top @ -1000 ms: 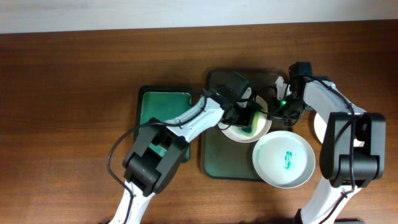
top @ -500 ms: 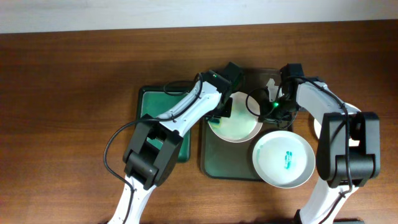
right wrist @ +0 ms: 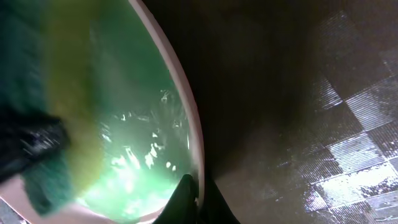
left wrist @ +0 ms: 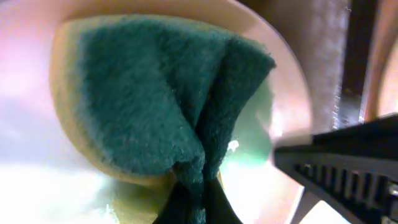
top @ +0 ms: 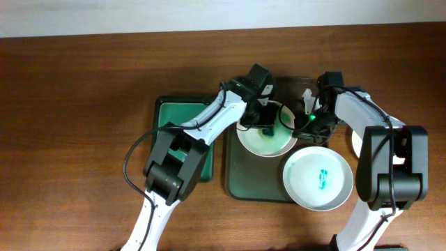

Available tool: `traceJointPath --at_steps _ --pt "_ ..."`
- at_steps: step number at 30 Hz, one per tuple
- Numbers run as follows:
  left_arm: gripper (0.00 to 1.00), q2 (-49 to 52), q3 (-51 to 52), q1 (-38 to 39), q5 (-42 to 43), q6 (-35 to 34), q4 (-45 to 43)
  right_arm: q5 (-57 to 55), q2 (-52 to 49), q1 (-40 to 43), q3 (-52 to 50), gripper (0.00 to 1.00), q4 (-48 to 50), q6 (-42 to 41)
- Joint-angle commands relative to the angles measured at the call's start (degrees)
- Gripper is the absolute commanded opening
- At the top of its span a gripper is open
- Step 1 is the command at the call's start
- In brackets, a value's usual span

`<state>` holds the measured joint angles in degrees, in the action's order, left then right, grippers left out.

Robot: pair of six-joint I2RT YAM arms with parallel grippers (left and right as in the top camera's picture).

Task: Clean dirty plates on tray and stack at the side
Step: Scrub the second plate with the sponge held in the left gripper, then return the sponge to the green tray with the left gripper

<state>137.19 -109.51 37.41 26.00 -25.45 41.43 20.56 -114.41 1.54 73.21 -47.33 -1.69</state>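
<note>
We begin with the plate (top: 268, 144) being worked on. It lies on the far half of the tray (top: 252, 178). The left gripper (top: 268, 127) is closed on a folded green-and-yellow sponge (left wrist: 143, 93) and presses it against the plate's face, which shows a wet, greenish sheen. The right gripper (top: 301, 124) is clamped on the plate's right rim, one finger on each side of the edge, and steadies it.

We judge the task to be about midway. A second plate (top: 310, 192), near and to the right, carries a teal smear (top: 323, 178) and has not yet been wiped. A third plate (top: 357, 143) lies on the bench (top: 83, 104) right of the tray, mostly hidden under the right arm. What shows of it is plain white, so it is probably the start of the stack.

Room is tight on the right. The smeared plate overhangs the tray's near right corner, just beside the plate being scrubbed. The tray's near left part is bare. A bright green tray (top: 171, 122) lies just left of it, and wide open bench lies beyond that.
</note>
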Motion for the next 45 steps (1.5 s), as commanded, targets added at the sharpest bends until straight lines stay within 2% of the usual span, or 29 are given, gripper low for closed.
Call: traceJointPath --at_steps 1,5,11,17,21,24,26,29,31,33,35,39,41,45 --pt "0.0 3.0 -0.1 4.8 7.7 2.4 0.0 -1.8 -1.1 -1.2 -1.3 0.04 -0.2 1.5" --pt "0.0 2.9 -0.1 5.1 11.3 3.3 1.1 -1.9 -1.1 -1.2 -1.3 0.05 -0.2 1.5" --pt "0.0 2.8 -0.1 1.7 7.5 3.6 7.6 -1.9 -1.1 -1.2 -1.3 0.04 -0.3 1.5" --pt "0.0 0.1 -0.2 -3.3 -19.0 4.3 18.1 -1.9 -1.1 -1.2 -1.3 0.04 -0.4 1.5" --pt "0.0 -2.9 -0.2 -4.2 -35.0 0.2 21.3 -1.9 -1.1 -1.2 -1.3 0.04 -0.4 1.4" --pt "0.0 -3.4 -0.2 -4.0 -35.3 -0.6 22.4 -1.9 -1.1 -1.2 -1.3 0.04 -0.4 1.4" --pt "0.0 -4.9 -0.2 -3.9 -34.1 -3.4 24.6 -1.9 -1.1 -1.2 -1.3 0.04 -0.5 1.2" --pt "0.0 -10.4 -0.2 -3.8 -28.0 -3.4 24.7 -1.9 -1.1 -1.2 -1.3 0.04 -0.3 1.2" --pt "0.0 -15.8 -0.2 -4.3 -26.8 -3.2 26.0 -1.9 -1.1 -1.2 -1.3 0.04 -0.4 1.3" --pt "0.0 -21.8 -0.2 -5.4 -28.4 -1.2 27.8 -1.9 -1.1 -1.2 -1.3 0.04 -0.4 1.2" --pt "0.0 -27.0 -0.2 -7.0 -34.4 -0.6 31.5 -1.9 -1.1 -1.2 -1.3 0.05 0.0 1.3" --pt "0.0 -28.0 1.9 -9.7 -37.7 -0.6 36.7 -1.9 -1.1 -1.2 -1.3 0.06 1.4 1.2" --pt "0.0 -28.0 7.6 -11.1 -37.8 -0.6 34.1 -1.9 -1.1 -1.2 -1.3 0.14 2.8 1.3" --pt "0.0 -28.0 25.1 -14.1 -33.5 -0.6 19.1 -1.8 -1.2 -1.2 -1.3 0.05 3.4 1.3"
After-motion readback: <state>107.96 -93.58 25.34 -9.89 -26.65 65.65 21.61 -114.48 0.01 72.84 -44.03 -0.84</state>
